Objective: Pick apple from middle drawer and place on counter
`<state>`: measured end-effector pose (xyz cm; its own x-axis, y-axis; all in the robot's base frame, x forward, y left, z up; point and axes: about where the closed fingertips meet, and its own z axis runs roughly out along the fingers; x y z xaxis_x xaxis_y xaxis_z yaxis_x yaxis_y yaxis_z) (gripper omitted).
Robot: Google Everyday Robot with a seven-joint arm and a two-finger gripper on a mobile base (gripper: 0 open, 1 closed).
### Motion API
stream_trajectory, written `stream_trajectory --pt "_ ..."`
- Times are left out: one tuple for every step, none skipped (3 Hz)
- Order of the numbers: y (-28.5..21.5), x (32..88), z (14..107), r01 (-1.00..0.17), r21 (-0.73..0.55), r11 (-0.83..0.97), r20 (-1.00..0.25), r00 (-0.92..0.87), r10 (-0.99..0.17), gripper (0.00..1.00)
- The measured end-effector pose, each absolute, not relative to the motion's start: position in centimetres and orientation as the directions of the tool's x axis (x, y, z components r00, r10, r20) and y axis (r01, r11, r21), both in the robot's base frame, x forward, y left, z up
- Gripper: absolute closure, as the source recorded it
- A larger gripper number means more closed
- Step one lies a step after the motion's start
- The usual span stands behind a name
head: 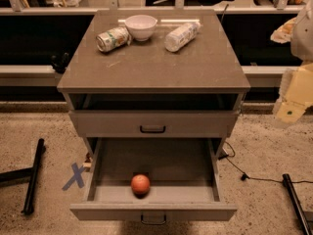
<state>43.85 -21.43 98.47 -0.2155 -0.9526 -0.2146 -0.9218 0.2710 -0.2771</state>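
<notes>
The apple is small, round and red-orange. It lies near the front middle of the middle drawer, which is pulled fully open. The counter is the grey-brown top slab of the cabinet. My gripper is a pale shape at the right edge of the camera view. It is level with the cabinet's upper part, to the right of the counter and well above and to the right of the apple. It touches nothing.
On the back of the counter stand a white bowl, a can lying on its side and a bottle lying on its side. The upper drawer is closed. Black stand legs and a cable lie on the floor.
</notes>
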Motion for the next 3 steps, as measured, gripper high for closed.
stream_trajectory --pt "-21.4 43.8 98.5 -0.922 -0.277 0.271 -0.215 -0.216 -0.953 0.00" --pt "-21.6 43.5 95.3 -0.930 -0.230 0.287 -0.277 -0.220 -0.935 0.00" --pt "-20.9 41.9 87.5 -0.942 -0.058 0.329 -0.462 -0.267 -0.846 0.00"
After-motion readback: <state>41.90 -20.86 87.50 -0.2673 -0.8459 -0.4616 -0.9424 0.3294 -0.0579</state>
